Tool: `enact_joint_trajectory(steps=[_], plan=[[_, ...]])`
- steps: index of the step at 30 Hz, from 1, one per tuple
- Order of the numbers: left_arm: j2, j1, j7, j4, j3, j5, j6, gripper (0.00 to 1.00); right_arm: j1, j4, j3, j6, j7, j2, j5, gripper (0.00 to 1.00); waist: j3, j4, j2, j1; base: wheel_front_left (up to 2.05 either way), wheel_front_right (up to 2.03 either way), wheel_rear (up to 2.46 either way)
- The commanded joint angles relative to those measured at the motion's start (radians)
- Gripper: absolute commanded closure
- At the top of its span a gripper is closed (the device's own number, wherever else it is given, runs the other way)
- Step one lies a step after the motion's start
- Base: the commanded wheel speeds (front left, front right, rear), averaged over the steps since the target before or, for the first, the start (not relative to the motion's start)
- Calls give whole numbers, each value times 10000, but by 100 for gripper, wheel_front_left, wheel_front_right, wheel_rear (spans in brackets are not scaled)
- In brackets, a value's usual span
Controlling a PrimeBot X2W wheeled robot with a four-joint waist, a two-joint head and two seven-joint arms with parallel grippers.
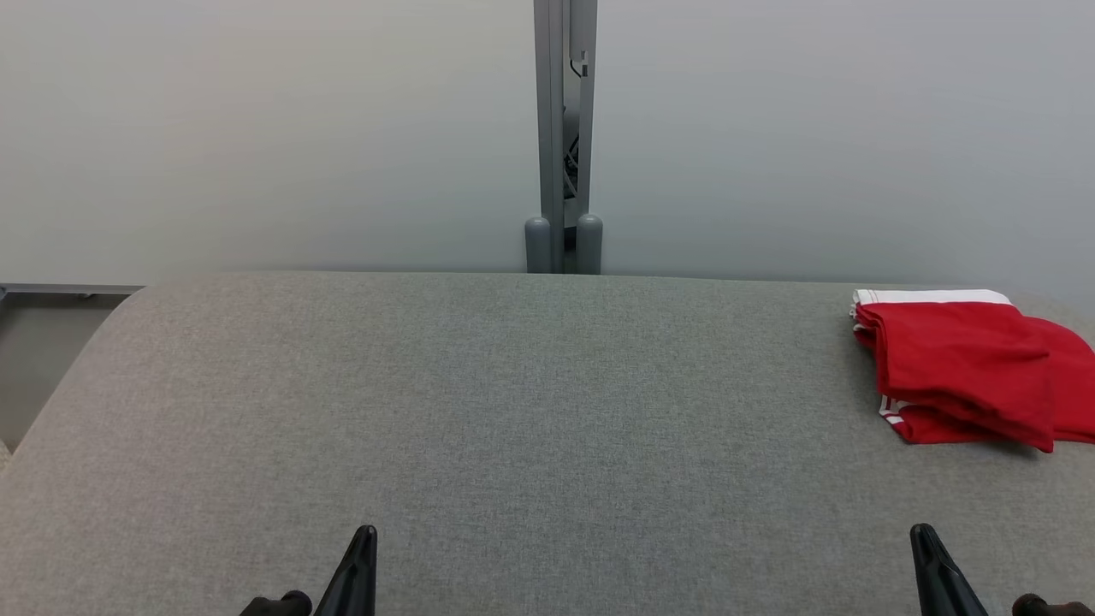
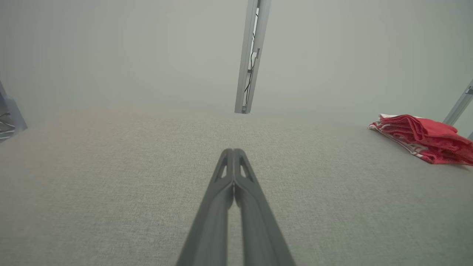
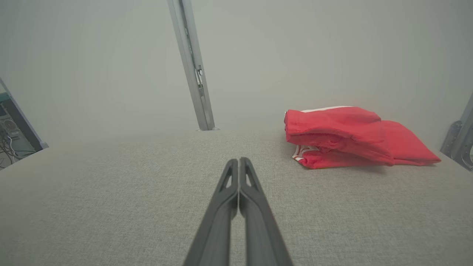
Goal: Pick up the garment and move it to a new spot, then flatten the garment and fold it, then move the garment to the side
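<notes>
The garment [image 1: 967, 372] is red with white trim and lies folded in a compact stack at the far right of the grey fabric table [image 1: 513, 411]. It also appears at the right in the left wrist view [image 2: 425, 138] and right of centre in the right wrist view [image 3: 347, 136]. My left gripper [image 1: 366, 535] sits low at the near edge, shut and holding nothing, its fingers pressed together [image 2: 233, 152]. My right gripper [image 1: 922, 532] is at the near right, also shut and empty [image 3: 239, 160], well short of the garment.
A grey upright post [image 1: 563, 137] stands behind the table's far edge in front of a pale wall. A metal frame part [image 3: 458, 136] shows past the garment at the table's right end. Equipment with cables [image 3: 11, 136] stands off the left end.
</notes>
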Motion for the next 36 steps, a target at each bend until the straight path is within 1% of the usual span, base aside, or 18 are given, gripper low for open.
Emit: enact_joint_trajectory(steps=[1,7,8,22,23,24,36], plan=[[11,-209,72,-130,59,-410,-40,100,-217,-59,-113,0,151,-51,412,100,15,-11,-1,0,0,0,0],[13,-502,265,-35,183,-1562,-152,100,-561,115,-330,0,579,-63,1542,100,67,-45,-1,0,0,0,0],[18,-1046,605,199,400,-3615,-385,100,-1170,428,-700,-1,1325,-86,3569,100,171,-113,-1,0,0,0,0],[23,-1591,951,426,619,-5686,-619,100,-1791,758,-1078,-1,2084,-111,5607,100,292,-193,-1,0,0,0,0],[25,-1658,997,455,648,-5952,-648,100,-1873,800,-1127,-1,2182,-114,5873,100,310,-205,-1,0,0,0,0],[25,-1658,997,455,648,-5952,-648,100,-1873,800,-1127,-1,2182,-114,5873,100,310,-205,-1,0,0,0,0],[29,-2037,1250,586,810,-7468,-821,100,-2328,1048,-1408,-1,2738,-133,7360,100,414,-273,-1,0,0,0,0]])
